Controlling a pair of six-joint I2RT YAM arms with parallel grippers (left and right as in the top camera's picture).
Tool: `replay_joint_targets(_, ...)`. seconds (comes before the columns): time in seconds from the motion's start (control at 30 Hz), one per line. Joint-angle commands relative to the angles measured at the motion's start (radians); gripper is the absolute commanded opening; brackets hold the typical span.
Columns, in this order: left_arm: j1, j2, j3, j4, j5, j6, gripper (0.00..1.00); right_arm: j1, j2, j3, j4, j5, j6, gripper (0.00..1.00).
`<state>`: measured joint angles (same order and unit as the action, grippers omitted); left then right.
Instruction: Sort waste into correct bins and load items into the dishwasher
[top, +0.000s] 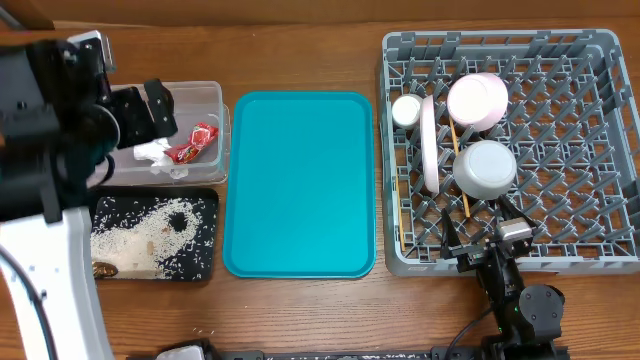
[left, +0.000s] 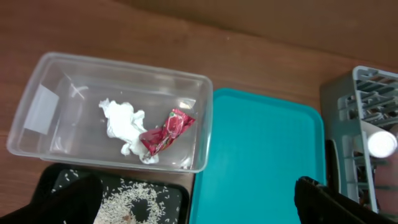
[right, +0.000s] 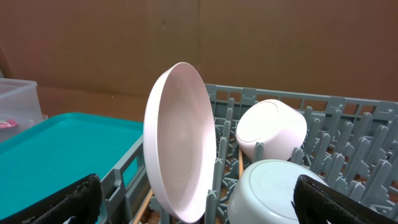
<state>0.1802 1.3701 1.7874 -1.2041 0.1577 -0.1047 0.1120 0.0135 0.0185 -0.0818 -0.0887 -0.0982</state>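
The left hand (top: 148, 112) is held with its fingers spread wide and nothing between them, above the left part of the clear plastic tub (top: 216, 100), which is set at the far left of the counter (top: 300, 40). In that tub a crumpled white tissue (left: 121, 121) and a small shiny red snack wrapper (left: 165, 133) are seen lying against each other. Just in front of the tub a shallow black tray (top: 203, 262) is placed, and whitish rice-like grains (top: 150, 235) are scattered over it, with brown scraps (top: 103, 267) at its near left corner. A few stray grains are seen on the counter in front of the tray. A teal serving tray (top: 300, 185) is set in the middle of the counter, beside the tub and the black tray. The right hand (top: 482, 238) is likewise held wide open and empty, at the near edge of the grey dish rack (top: 580, 150) on the right. In the rack a pale pink plate (right: 177, 143) is stood on edge between the pegs. A small cream cup (top: 406, 110) is set just left of the plate, a pink bowl (top: 477, 100) and a small white bowl (top: 485, 168) to its right, and a wooden chopstick is laid low between plate and bowls.
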Motion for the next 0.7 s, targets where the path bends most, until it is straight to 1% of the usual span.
replay_joint_targets(0.0,-0.023,-0.102,-0.081,0.000,-0.047,-0.007,1.00,0.005,-0.011,-0.011,0.005,0.009,-0.004,1.00)
replay_joint_targets(0.13,-0.023,-0.246,-0.262,0.026,-0.030,-0.008,1.00,0.005,-0.011,-0.011,0.005,0.009,-0.003,1.00)
replay_joint_targets(0.27,-0.023,-0.418,-0.509,0.149,-0.031,-0.008,1.00,0.005,-0.011,-0.011,0.005,0.009,-0.003,1.00)
replay_joint_targets(0.4,-0.023,-0.611,-0.802,0.365,-0.031,-0.008,1.00,0.005,-0.011,-0.011,0.005,0.009,-0.003,1.00)
replay_joint_targets(0.5,-0.024,-0.760,-1.015,0.560,-0.026,-0.017,1.00,0.005,-0.011,-0.011,0.005,0.009,-0.003,1.00)
replay_joint_targets(0.57,-0.024,-0.866,-1.154,0.704,-0.026,-0.063,1.00,0.005,-0.011,-0.011,0.005,0.009,-0.003,1.00)
replay_joint_targets(0.67,-0.024,-0.988,-1.313,0.893,-0.026,-0.113,1.00,0.005,-0.011,-0.011,0.005,0.009,-0.003,1.00)
